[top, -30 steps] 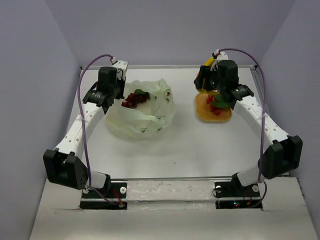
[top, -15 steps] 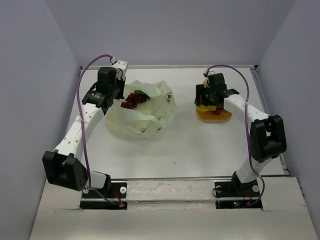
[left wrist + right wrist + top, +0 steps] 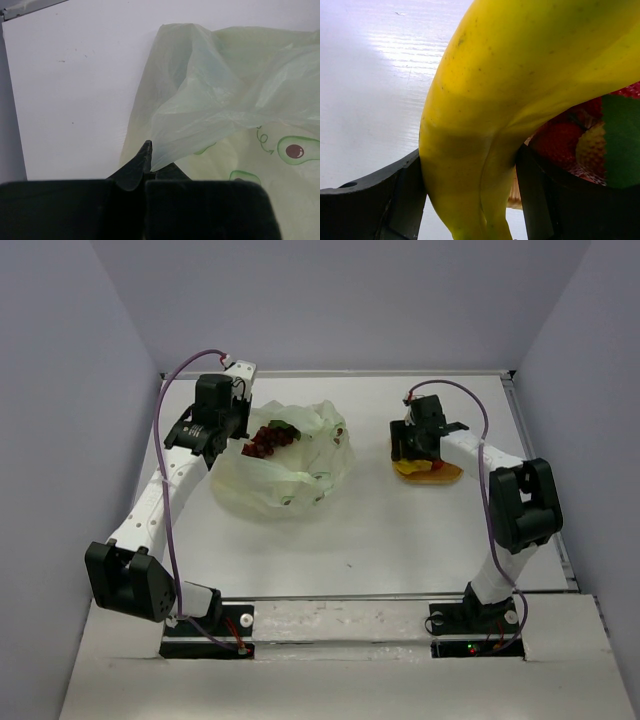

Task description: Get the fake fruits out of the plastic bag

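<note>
The pale green plastic bag [image 3: 290, 472] lies at the left of the table, its mouth held up. My left gripper [image 3: 236, 436] is shut on the bag's edge [image 3: 200, 125], pinched at the fingertips [image 3: 146, 152]. A dark red grape bunch [image 3: 268, 438] shows inside the open mouth. At the right, my right gripper [image 3: 409, 447] hangs low over the orange woven mat [image 3: 447, 474]. It is shut on the yellow bananas [image 3: 510, 90], which fill the gap between both fingers [image 3: 402, 192]. Red pieces with green leaves [image 3: 560, 142] lie on the mat just to the right of the bananas.
The raised table rim [image 3: 330, 372] runs along the back, with grey walls close on both sides. Both arm bases [image 3: 340, 625] stand at the near edge. The bag prints avocado marks [image 3: 295, 150].
My right arm has come down and forward with the bananas, from high at the back to just over the mat. The left arm and the bag have stayed put.
</note>
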`<action>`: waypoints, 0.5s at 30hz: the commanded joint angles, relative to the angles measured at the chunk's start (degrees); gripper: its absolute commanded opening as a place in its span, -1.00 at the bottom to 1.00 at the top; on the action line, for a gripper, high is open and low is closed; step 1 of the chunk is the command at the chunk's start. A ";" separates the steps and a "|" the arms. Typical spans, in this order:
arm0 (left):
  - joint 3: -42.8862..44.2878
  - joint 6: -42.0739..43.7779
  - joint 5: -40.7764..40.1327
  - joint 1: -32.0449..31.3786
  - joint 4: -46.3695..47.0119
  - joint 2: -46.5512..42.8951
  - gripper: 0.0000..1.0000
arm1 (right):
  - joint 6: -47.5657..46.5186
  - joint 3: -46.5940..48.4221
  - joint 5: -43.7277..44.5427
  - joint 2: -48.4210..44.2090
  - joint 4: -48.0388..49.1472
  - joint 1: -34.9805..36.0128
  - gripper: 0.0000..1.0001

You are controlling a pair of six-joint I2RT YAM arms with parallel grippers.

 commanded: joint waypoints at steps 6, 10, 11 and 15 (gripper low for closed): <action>-0.54 -0.23 0.83 0.24 1.24 -2.32 -1.00 | -1.04 1.42 3.65 0.18 2.48 -0.23 0.07; -0.54 -0.23 1.09 0.24 1.06 -2.24 -1.00 | -1.40 2.65 3.91 -0.69 1.25 -0.23 0.27; -0.63 -0.32 1.18 0.15 1.06 -2.32 -1.00 | -1.31 2.74 4.00 -1.05 1.07 -0.23 0.31; -0.54 -0.23 1.44 0.15 1.06 -2.15 -1.00 | -1.22 3.00 4.01 -2.11 0.37 -0.23 0.53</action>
